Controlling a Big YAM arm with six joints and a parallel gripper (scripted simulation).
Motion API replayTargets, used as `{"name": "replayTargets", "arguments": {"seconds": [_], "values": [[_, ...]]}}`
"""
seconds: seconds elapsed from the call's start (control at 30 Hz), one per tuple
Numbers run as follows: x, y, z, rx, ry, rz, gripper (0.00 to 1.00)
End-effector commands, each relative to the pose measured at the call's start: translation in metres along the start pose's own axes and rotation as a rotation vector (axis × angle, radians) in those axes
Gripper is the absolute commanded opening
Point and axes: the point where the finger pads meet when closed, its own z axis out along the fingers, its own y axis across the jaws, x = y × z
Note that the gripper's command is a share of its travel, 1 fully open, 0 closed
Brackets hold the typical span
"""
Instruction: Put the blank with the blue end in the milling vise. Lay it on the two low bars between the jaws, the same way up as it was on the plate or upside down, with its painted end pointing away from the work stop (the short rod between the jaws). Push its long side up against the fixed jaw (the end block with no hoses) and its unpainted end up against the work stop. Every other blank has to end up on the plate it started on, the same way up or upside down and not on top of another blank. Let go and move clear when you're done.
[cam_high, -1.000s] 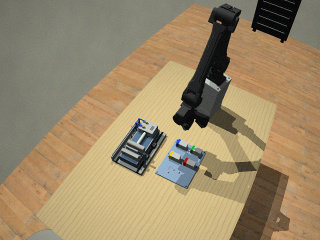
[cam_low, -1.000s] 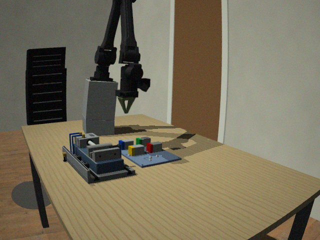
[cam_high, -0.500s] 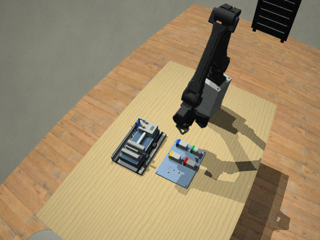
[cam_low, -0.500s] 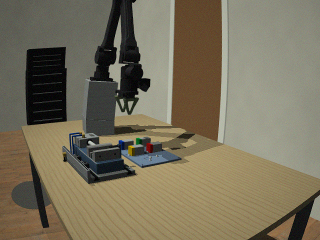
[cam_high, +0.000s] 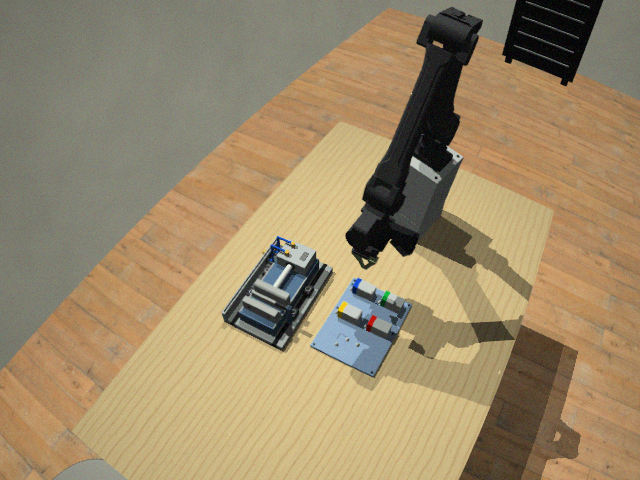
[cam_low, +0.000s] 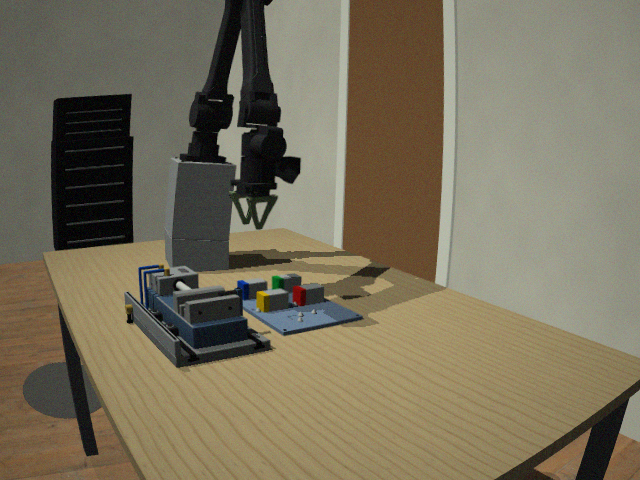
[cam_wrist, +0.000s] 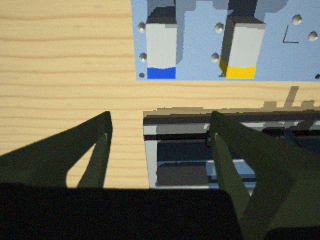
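The blank with the blue end (cam_high: 363, 287) lies on the light blue plate (cam_high: 361, 327), at its far left corner; it also shows in the side view (cam_low: 251, 287) and in the wrist view (cam_wrist: 162, 47). The milling vise (cam_high: 277, 291) stands left of the plate, its jaws apart with nothing between them. My gripper (cam_high: 366, 259) hangs open and empty high above the table, behind the plate's far left corner; in the wrist view its fingers frame the table and the vise edge.
Blanks with green (cam_high: 391, 299), yellow (cam_high: 349, 311) and red (cam_high: 379, 324) ends lie on the same plate. Small pegs (cam_high: 347, 339) stand on the plate's near part. The arm's grey base block (cam_high: 426, 193) stands behind the plate.
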Motion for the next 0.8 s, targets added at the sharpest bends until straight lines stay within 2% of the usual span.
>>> {"name": "replayTargets", "arguments": {"seconds": [0.0,0.53,0.77], "values": [[-0.0008,-0.0113,-0.0015,0.014,0.000,-0.014,0.64],[-0.0008,-0.0112,-0.0012,0.014,0.000,-0.014,0.64],[-0.0017,-0.0123,0.0047,0.019,0.000,-0.015,0.64]]}}
